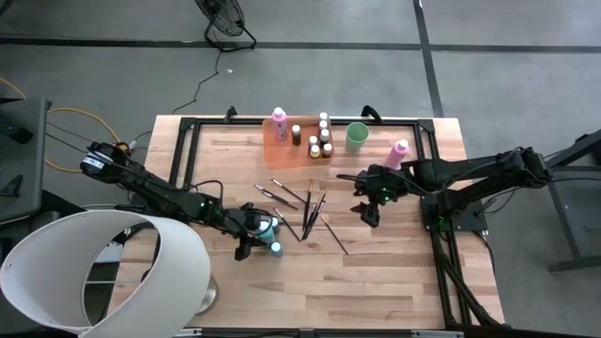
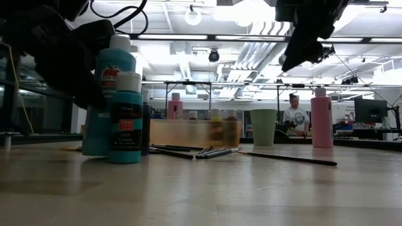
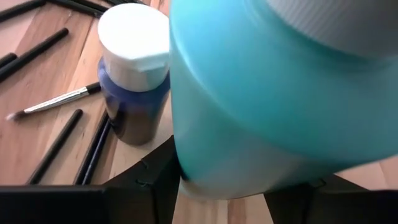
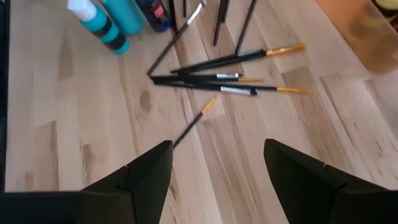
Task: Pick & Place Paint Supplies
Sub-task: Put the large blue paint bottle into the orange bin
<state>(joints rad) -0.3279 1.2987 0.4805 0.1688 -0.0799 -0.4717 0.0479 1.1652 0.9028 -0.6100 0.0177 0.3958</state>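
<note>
Counter: pale wooden plank counter (image 1: 376, 282) with a black metal frame along its far and side edges.
Left hand: left hand (image 1: 255, 235) low over the counter's near-left part, fingers clamped on a large teal plastic paint bottle (image 3: 273, 106) standing upright.
Beside it: a small dark blue paint bottle with a white cap (image 3: 134, 81) and a small teal bottle with a black label (image 2: 125, 119), both just beside the large one.
Right hand: right hand (image 1: 368, 214) raised above the counter's middle right, fingers apart, holding nothing.
Brushes: thin dark-handled paintbrushes (image 4: 224, 78) lying scattered and crossed at the counter's middle, between the two hands.
Tray: translucent orange rectangular tray (image 1: 282, 148) at the far edge, holding a pink bottle (image 1: 279, 122) and several small white-capped bottles (image 1: 321, 141).
Cup: light green cup (image 1: 357, 136) just beside the tray.
Loose bottle: second pink bottle (image 1: 399, 152) towards the far-right corner.
</note>
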